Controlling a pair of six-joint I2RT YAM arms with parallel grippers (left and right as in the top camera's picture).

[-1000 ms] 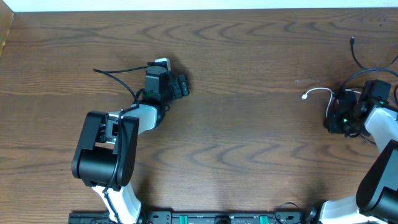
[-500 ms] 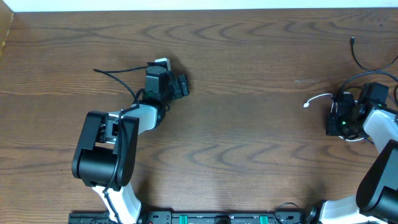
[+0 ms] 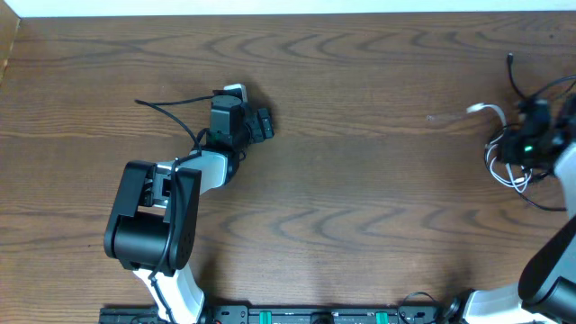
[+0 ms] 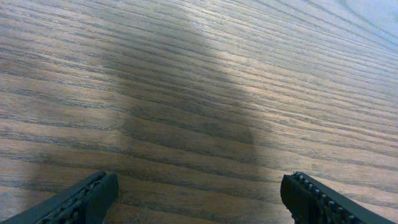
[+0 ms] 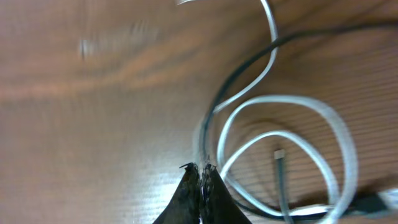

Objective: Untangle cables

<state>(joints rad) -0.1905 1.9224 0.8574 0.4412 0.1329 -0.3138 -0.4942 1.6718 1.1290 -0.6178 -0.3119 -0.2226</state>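
Observation:
My right gripper (image 3: 515, 142) is at the far right of the table, shut on the white cable (image 3: 481, 110). In the right wrist view its fingertips (image 5: 200, 171) are pinched together. The white cable (image 5: 273, 37) rises from them, with wide white loops beside them. A thin black cable (image 5: 245, 71) runs close alongside; whether it is also pinched I cannot tell. In the overhead view a black cable (image 3: 511, 72) curves up behind the gripper. My left gripper (image 3: 263, 124) is open and empty over bare wood (image 4: 199, 199), far from the cables.
The wooden table (image 3: 360, 180) spans the view; its far edge meets a white strip at the top. A thin black cord (image 3: 162, 104) trails left from the left arm's wrist. The cables lie close to the table's right edge.
My right gripper has moved up and to the right, carrying the white cable; its plug end shifted up and to the right and loops now hang below the gripper. The left arm has not moved.

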